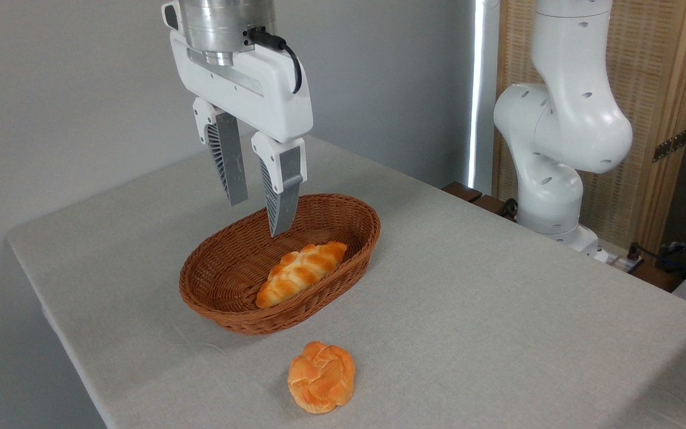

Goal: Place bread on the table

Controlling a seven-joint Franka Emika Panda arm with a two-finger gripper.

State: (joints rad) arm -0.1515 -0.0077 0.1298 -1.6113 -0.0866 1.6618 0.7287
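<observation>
Bread: small round golden-orange knotted bun [321, 377], resting on the cloth near the front edge of the table, just in front of the basket, apart from it.
Table: large light grey-beige cloth-covered table [498, 298] with rounded corners.
Basket: brown oval wicker basket [212, 298], mid-table.
Loaf: longer braided oblong orange loaf [301, 273], lying inside the basket.
Gripper: white two-finger gripper [258, 217], raised above the basket's far rim, grey fingers [228, 162] wide open, holding nothing.

One fixed camera stands near the worktop [498, 310] corner, looking down across it toward the wall.
</observation>
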